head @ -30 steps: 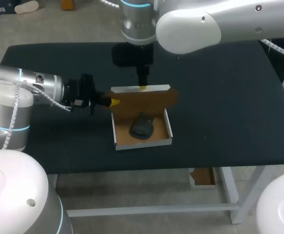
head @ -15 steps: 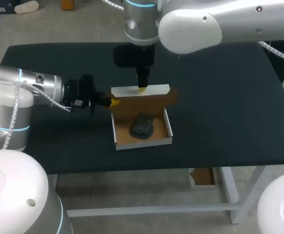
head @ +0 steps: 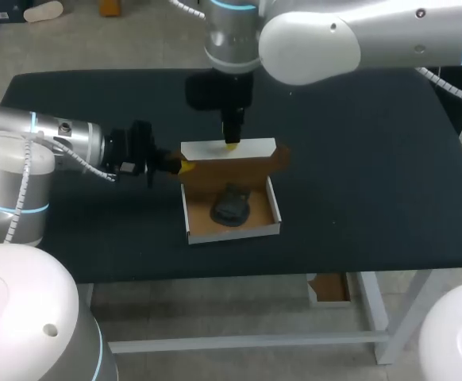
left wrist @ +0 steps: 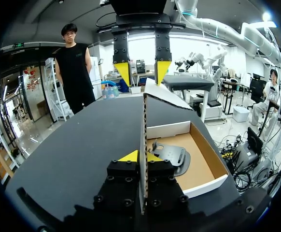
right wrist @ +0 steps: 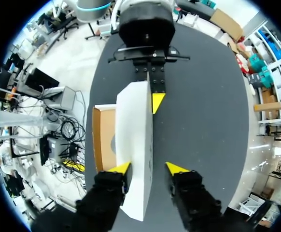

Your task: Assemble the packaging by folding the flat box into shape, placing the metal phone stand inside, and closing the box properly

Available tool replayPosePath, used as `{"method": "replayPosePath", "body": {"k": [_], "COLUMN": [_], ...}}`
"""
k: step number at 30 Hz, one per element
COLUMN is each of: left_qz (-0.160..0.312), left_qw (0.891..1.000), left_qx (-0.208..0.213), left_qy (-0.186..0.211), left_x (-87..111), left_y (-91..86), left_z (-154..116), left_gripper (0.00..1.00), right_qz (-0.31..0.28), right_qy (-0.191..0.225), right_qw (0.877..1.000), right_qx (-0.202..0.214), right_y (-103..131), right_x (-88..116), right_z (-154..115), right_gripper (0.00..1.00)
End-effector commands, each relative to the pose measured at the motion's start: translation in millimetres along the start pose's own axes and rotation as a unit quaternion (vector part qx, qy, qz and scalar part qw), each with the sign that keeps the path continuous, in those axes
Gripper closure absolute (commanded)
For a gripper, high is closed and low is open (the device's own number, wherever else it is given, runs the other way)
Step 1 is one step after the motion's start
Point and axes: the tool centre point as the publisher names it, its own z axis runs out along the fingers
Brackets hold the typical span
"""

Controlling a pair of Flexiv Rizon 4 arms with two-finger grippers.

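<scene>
While the metal phone stand (head: 231, 206) lies in the box (head: 235, 235) at mid-frame, the left hand (head: 185, 167) grips the raised lid (head: 243, 164) by its side edge, steadying it; the right hand (head: 232, 144), unclenched, straddles its top, likely to fold it shut.

Left arm (head: 56, 139) lay level, left gripper (head: 185, 167) clamped on the lid (head: 239, 167); right arm (head: 334, 40) pointed straight down, right gripper (head: 231, 144) half open.

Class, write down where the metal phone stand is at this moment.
In the head view, the metal phone stand lies on the floor of the open cardboard box near the middle of the table, just in front of the raised lid.
</scene>
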Motion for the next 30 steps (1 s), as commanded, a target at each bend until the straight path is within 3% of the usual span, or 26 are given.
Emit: {"method": "replayPosePath", "body": {"k": [1, 15, 18, 19, 20, 30], "left_qz": [0.000, 0.000, 0.000, 0.000, 0.000, 0.000], "left_qw": [1.000, 1.000, 1.000, 1.000, 1.000, 1.000], "left_qx": [0.001, 0.001, 0.001, 0.001, 0.001, 0.001], "left_qy": [0.000, 0.000, 0.000, 0.000, 0.000, 0.000], "left_x": [-0.4, -0.4, -0.4, -0.4, -0.4, -0.4], "left_y": [-3.0, -3.0, -3.0, -3.0, -3.0, -3.0], "left_z": [-0.8, -0.8, -0.8, -0.8, -0.8, -0.8], "left_gripper": [1.00, 1.00, 1.00, 1.00, 1.00, 1.00], "right_qz": [-0.002, -0.007, -0.008, -0.008, -0.008, -0.011], "right_qy": [0.006, 0.016, 0.017, 0.018, 0.018, 0.014], "right_qw": [1.000, 1.000, 1.000, 1.000, 1.000, 1.000], "right_qx": [-0.001, -0.002, -0.001, -0.001, -0.001, 0.001], "right_y": [1.1, 3.2, 3.5, 3.7, 3.9, 5.8], "right_x": [-3.0, -7.0, -7.7, -7.8, -7.9, -6.6], "right_z": [8.2, 12.7, 13.8, 14.0, 14.2, 13.5], "right_gripper": [0.54, 0.57, 0.72, 0.92, 1.00, 1.00]}}
